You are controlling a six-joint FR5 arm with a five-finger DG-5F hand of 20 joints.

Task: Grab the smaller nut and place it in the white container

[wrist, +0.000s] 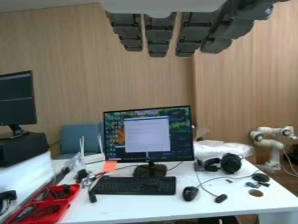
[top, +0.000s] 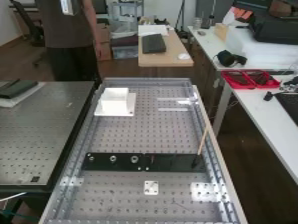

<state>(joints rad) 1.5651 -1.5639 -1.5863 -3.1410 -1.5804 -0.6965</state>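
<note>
Smaller nut [top: 91, 159] on black bar [top: 174, 162], near left end of bar; larger nut [top: 113, 159] just right of it, bearing [top: 134, 159] farther right, all standing in row, apart; white container [top: 116, 101] at far left of perforated bench [top: 126, 135], well beyond bar; thin stick [top: 203, 140] slanting over bar's right end; white square plate [top: 151, 188] on near side of bar; in wrist view, hand [wrist: 158, 37] with fingers straight, slightly spread; monitor [wrist: 148, 134] and keyboard [wrist: 135, 185] on white desk [wrist: 226, 202]
</note>
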